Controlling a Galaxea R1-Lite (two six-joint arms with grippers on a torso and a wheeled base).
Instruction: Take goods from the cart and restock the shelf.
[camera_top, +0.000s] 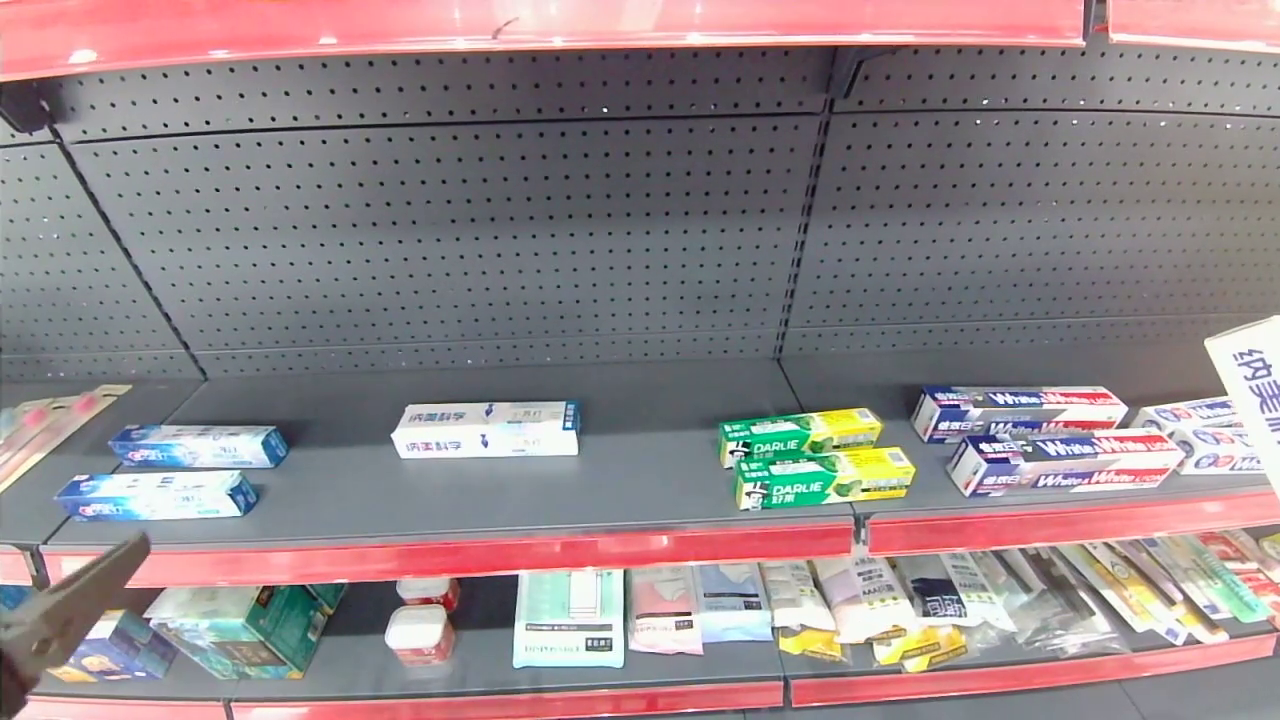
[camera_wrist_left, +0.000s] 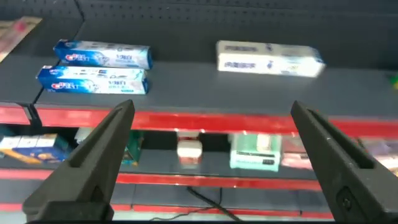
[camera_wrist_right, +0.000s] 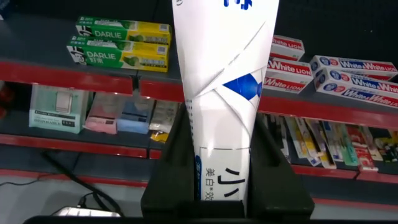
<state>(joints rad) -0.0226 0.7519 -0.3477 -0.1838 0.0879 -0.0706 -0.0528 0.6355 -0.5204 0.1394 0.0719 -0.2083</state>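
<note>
My right gripper (camera_wrist_right: 222, 146) is shut on a white toothpaste box with blue print (camera_wrist_right: 224, 74), held on end in front of the shelf's right section. The top of this box pokes in at the right edge of the head view (camera_top: 1252, 385). A matching white box (camera_top: 486, 429) lies alone in the middle of the grey shelf (camera_top: 640, 480). My left gripper (camera_wrist_left: 211, 109) hangs open and holds nothing, low in front of the shelf's left end, facing the blue boxes (camera_wrist_left: 93, 67) and that white box (camera_wrist_left: 268, 58). One of its dark fingers (camera_top: 75, 595) shows at the lower left.
On the shelf lie two blue boxes (camera_top: 175, 470) at the left, two green-yellow boxes (camera_top: 812, 456) right of centre, and white-blue-red boxes (camera_top: 1050, 440) at the right. Bare shelf lies either side of the lone white box. The lower shelf (camera_top: 500, 685) holds packets, jars and toothbrushes.
</note>
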